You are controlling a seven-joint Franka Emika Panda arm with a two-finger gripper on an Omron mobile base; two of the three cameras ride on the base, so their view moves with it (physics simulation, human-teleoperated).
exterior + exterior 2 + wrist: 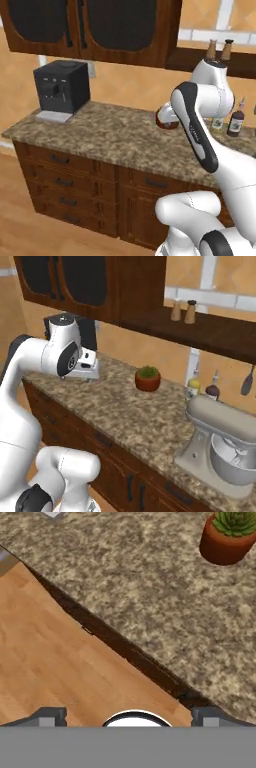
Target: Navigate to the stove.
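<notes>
the gripper hangs over the wood floor just off the granite desk edge, its fingertips wide apart and holding nothing, with a potted plant on the desk, a black coffee machine at its left end and a stand mixer at the right

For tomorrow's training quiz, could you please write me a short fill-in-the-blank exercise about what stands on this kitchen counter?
1. The black coffee machine stands on the counter beneath the dark wooden ____.
2. The small green plant grows in a ____ pot.
3. The grey stand mixer holds a metal ____ under its head.
4. Two shakers stand on the wooden ____ above the counter.

Missing words: cabinets; reddish-brown; bowl; shelf
</notes>
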